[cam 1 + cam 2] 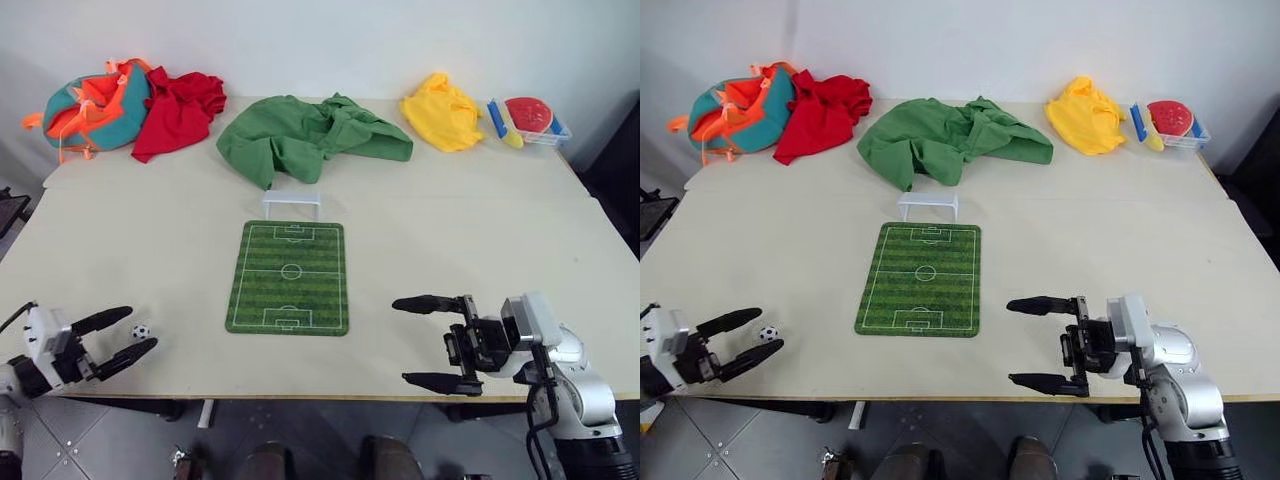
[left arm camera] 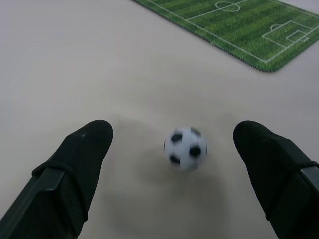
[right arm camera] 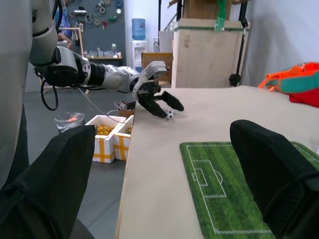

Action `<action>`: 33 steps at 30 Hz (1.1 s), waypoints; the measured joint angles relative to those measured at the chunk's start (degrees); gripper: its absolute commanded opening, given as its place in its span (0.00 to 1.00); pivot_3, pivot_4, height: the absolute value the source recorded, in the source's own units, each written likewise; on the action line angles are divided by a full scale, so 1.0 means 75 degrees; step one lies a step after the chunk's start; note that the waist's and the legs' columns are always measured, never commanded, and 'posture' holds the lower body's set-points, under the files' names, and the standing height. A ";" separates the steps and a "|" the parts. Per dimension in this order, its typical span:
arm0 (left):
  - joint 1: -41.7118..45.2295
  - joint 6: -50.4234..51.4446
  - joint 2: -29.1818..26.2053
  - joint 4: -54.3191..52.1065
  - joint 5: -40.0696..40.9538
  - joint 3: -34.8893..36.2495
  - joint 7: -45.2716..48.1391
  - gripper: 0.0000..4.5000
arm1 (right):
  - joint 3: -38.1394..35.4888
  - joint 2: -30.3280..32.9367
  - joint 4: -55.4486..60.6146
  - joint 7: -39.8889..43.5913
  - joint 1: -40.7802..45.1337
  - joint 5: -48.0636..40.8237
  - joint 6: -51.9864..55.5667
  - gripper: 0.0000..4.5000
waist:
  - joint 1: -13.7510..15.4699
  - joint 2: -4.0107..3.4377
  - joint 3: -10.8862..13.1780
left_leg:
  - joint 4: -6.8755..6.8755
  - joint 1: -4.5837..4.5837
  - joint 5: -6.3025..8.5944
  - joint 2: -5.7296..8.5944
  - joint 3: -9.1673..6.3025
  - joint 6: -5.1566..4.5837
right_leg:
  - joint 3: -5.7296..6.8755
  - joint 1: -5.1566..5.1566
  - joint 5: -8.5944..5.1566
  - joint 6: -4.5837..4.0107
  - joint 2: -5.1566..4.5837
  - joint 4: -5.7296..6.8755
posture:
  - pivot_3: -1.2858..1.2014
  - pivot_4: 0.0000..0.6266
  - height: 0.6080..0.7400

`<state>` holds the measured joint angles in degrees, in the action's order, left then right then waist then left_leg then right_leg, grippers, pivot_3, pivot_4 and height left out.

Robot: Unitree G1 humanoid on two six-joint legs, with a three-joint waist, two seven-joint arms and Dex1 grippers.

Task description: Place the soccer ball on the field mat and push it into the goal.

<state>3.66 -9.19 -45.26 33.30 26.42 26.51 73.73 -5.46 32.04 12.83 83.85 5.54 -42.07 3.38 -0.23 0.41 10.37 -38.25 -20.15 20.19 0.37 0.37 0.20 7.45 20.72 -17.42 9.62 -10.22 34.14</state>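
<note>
Here the soccer ball (image 1: 141, 331) lies on the bare desk (image 1: 450, 240) near its near left corner, well to the left of the field mat (image 1: 288, 277). The left gripper (image 1: 133, 332) sits low at that corner with its jaws released and spread wide, one finger on either side of the ball without touching it. The mat lies flat mid-desk, and the goal (image 1: 291, 204) stands just beyond its far short edge. On the near right, the right gripper (image 1: 418, 341) hovers over the desk edge, pointing left, jaws released and empty. A green garment (image 1: 305, 136) lies beyond the goal.
</note>
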 measured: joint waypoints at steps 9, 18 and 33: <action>-0.0094 0.0156 -0.0068 -0.0010 -0.0060 -0.0087 -0.0084 0.46 | -0.0227 0.0057 0.0002 -0.0274 -0.0111 0.0091 -0.0125 1.00 | 0.0013 0.0000 0.0000 | -0.0002 0.0001 0.0004 -0.0003 0.0004 0.0000 | 0.0001 0.0000 0.0000 0.0000 0.0001 -0.0001 | 0.52 0.24 1.00; 0.0048 0.0801 -0.0009 -0.0836 0.0109 -0.0434 0.0060 0.20 | -0.0608 0.0306 -0.0347 -0.0303 -0.0314 0.0280 -0.0317 1.00 | 0.0086 0.0000 0.0000 | -0.0017 -0.0006 0.0008 -0.0003 0.0001 -0.0005 | 0.0004 -0.0003 0.0001 -0.0001 -0.0001 -0.0001 | 0.52 0.24 1.00; 0.3045 0.2505 0.1563 -0.3377 -0.0663 -0.3827 -0.0547 0.20 | -0.1381 -0.0009 -0.1188 -0.0044 -0.1211 0.0318 -0.1546 1.00 | 0.0190 -0.0008 0.0000 | -0.0098 -0.0013 0.0036 -0.0002 0.0018 -0.0022 | -0.0010 -0.0020 0.0008 0.0007 0.0006 0.0006 | 0.52 0.24 1.00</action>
<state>26.50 9.60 -33.53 7.98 21.45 -2.19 69.63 -15.82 31.97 3.92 83.52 -3.55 -39.68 -8.21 1.20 0.36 10.37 -38.98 -20.25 20.45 0.36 0.50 0.03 7.38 20.57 -17.36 9.68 -10.18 34.19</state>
